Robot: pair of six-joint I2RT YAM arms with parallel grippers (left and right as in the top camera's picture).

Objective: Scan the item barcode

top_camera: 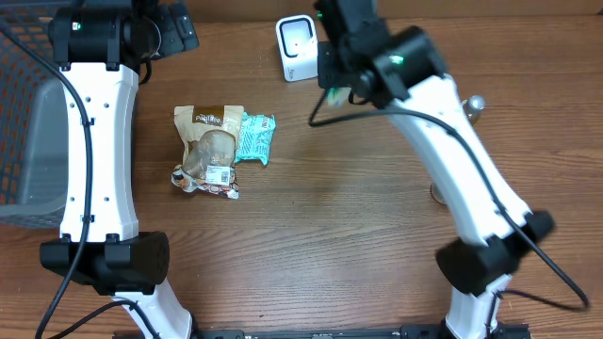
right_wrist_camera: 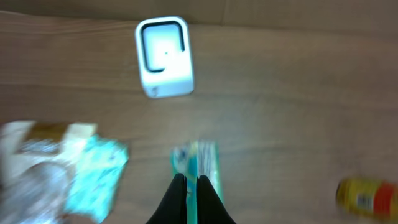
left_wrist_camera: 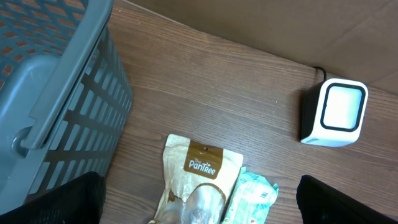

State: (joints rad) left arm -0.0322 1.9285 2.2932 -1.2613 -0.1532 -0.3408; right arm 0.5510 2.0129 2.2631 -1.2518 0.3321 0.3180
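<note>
A slim green-and-teal packet [right_wrist_camera: 198, 158] is held over the table [top_camera: 358, 207], pinched at its near edge by the right claw [right_wrist_camera: 191, 182], whose jaws are closed narrow on it. From overhead the packet shows only as a green sliver under the wrist, just at 5 o'clock of the scanner [top_camera: 297, 47]. In the right wrist view the scanner lies at 11 o'clock of it, near but apart, its pale window visible from above.

The step in hand looks to be presenting the item to the scanner. The wrist picture is blurred, so where the barcode sits cannot be told. The next move likely calls for opening the right claw to release the packet.

At 9 o'clock of the table's middle, 2 more items lie touching: a brown pouch [top_camera: 209, 141] and a teal pack [top_camera: 254, 137] at its 3 o'clock. The left claw [left_wrist_camera: 199, 208] hovers at 11 o'clock of them, spread wide, holding nothing. A grey basket [top_camera: 28, 141] stands at the 9 o'clock edge. A blurred yellow bottle [right_wrist_camera: 364, 196] lies at 4 o'clock of the held packet.
</note>
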